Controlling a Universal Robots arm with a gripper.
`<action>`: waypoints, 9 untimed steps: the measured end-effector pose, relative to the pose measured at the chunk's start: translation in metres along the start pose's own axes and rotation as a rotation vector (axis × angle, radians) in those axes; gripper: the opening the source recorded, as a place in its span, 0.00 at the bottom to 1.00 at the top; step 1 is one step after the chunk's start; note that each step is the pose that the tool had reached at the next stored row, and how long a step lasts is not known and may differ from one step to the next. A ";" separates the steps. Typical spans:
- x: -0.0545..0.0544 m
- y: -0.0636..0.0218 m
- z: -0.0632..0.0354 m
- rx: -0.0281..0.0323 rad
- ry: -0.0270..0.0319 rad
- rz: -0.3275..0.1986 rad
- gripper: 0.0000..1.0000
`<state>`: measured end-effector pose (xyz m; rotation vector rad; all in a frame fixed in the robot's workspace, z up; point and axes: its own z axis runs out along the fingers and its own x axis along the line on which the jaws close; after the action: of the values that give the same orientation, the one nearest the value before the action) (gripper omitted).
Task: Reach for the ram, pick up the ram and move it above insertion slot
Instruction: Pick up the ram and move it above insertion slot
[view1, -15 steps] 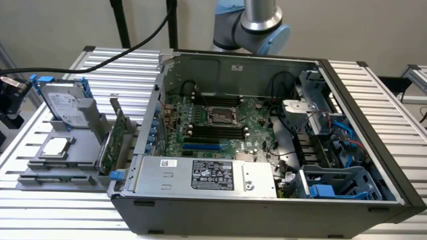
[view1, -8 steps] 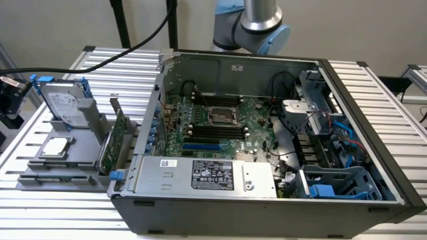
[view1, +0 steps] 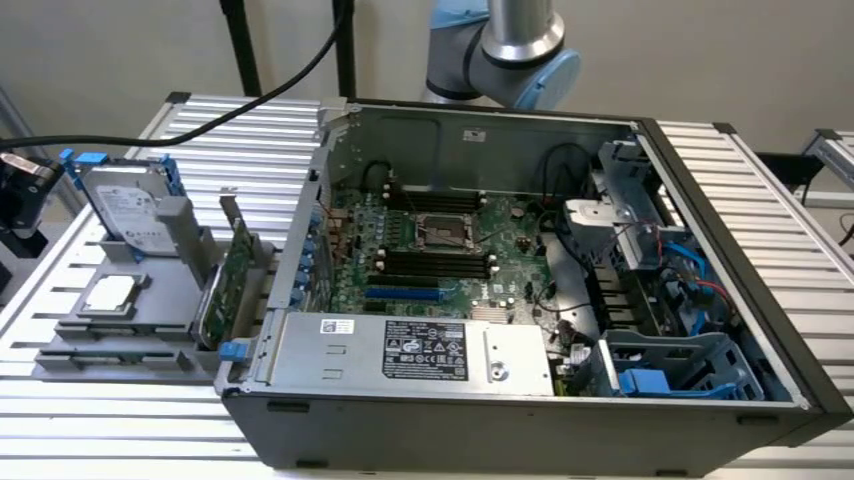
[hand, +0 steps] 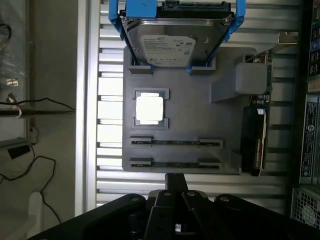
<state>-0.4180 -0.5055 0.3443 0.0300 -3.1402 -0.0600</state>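
Hand (hand: 176, 176) hangs pressed together and empty, pointing straight down, wrist square to the work; the table (view1: 747, 200) carries an open computer case (view1: 534, 420) and, beside it, a grey fixture (hand: 200, 117); on that sit a hard drive (hand: 172, 45), a processor (hand: 150, 108) and, along the fixture's edge nearest the hand, the ram (hand: 175, 163), two thin sticks on edge in clips; probably light, stiff and fragile; best pinched across the flat faces mid-length, clear of the contacts.
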 end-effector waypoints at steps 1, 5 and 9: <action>0.000 0.0000 -0.0001 0.0000 -0.0002 -0.001 0.11; 0.000 0.0000 0.0002 0.0000 0.0020 -0.065 0.11; 0.000 0.0000 0.0005 0.0000 0.0048 -0.138 0.11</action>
<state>-0.4183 -0.5055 0.3438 0.2464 -3.1285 -0.0597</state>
